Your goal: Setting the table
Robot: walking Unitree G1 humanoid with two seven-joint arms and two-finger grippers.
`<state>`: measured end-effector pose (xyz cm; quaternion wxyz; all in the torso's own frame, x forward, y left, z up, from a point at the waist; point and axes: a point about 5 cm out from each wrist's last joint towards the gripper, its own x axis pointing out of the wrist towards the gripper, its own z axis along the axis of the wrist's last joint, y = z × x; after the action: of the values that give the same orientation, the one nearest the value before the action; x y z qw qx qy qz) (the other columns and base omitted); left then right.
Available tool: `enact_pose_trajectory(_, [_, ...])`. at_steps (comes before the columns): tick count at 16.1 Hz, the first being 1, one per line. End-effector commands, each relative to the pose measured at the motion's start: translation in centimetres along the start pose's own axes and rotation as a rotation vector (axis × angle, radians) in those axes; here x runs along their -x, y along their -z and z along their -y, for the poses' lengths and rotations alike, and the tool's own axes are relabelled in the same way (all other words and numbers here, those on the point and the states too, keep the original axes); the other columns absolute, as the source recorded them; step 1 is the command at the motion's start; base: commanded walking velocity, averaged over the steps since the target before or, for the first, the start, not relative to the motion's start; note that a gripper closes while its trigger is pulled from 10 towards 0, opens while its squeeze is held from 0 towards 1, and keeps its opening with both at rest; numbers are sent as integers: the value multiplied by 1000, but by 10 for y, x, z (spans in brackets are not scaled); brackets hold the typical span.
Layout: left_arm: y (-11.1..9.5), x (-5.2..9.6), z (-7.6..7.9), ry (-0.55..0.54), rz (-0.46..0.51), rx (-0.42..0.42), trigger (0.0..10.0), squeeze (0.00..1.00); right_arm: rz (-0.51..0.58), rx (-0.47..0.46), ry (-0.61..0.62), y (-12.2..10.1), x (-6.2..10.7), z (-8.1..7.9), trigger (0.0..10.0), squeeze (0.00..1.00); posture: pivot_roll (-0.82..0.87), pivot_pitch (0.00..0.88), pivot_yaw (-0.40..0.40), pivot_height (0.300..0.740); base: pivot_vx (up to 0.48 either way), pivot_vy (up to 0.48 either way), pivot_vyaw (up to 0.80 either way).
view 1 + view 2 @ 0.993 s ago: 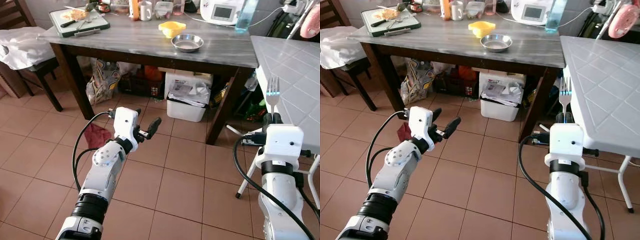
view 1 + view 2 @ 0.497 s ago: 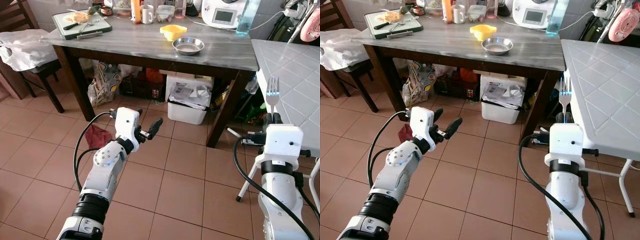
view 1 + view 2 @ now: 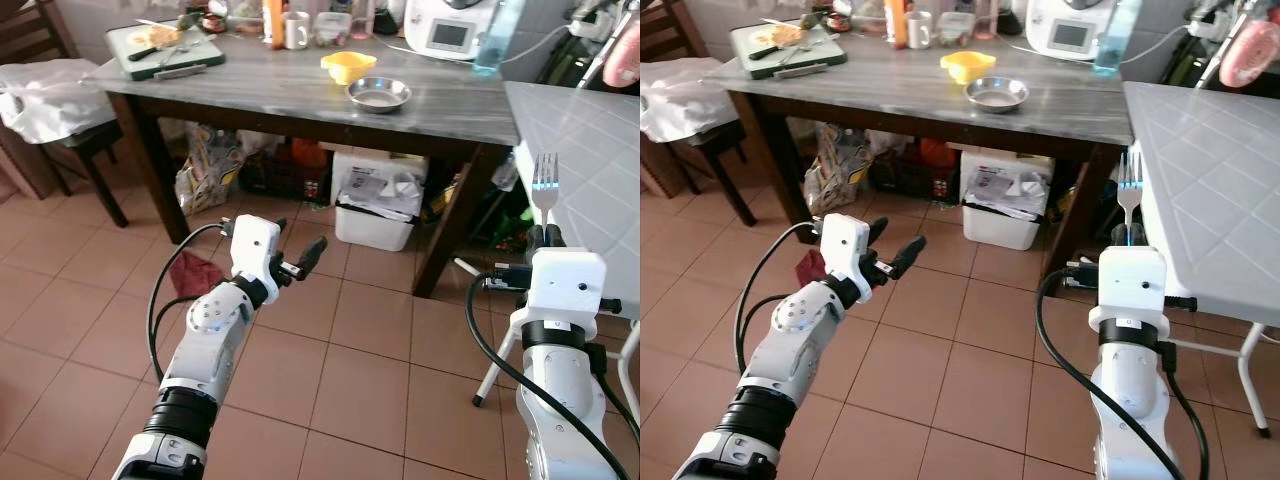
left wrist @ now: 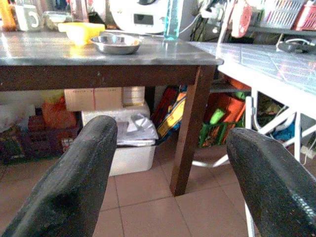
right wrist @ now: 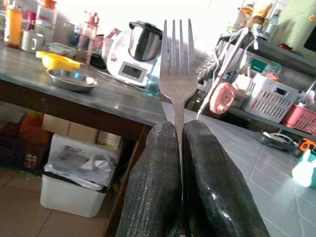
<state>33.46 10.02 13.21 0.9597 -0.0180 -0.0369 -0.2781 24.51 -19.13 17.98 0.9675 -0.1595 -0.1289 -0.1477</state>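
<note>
Fork, likely light, stiff and slippery, stands tines-up at right of frame, right claw clenched on its handle; left claw released, empty.

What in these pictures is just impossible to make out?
- Fork handle: right wrist view, hidden between the right gripper's shut jaws.
- Food on the green cutting board: head views, too small to identify.
- White table: far side cut off by the picture's edge.
- Goods under the dark table: shaded, jumbled.
</note>
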Motion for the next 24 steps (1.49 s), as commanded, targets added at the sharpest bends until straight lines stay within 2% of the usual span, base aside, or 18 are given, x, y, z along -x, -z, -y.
enact_pose_trajectory(1, [-2, -2, 3, 9, 10, -8, 10000, 0, 0, 7, 10, 1, -1, 2, 10000, 0, 17, 50, -25, 740, 319, 0, 0])
enact_pose_trajectory(9, [-2, -3, 3, 17, 9, -17, 10000, 0, -6, 6, 10, 3, -1, 1, 10000, 0, 22, 43, -21, 740, 322, 0, -409])
enact_pose_trajectory(21, [-3, -3, 1, 14, 8, -30, 10000, 0, 0, 21, -19, 5, 0, -6, 10000, 0, 32, 46, -14, 740, 356, 0, 0])
enact_pose_trajectory(24, [-3, -3, 2, 16, 5, -31, 10000, 0, -1, 21, -21, 5, 1, -7, 10000, 0, 33, 49, -11, 740, 429, 0, 450])
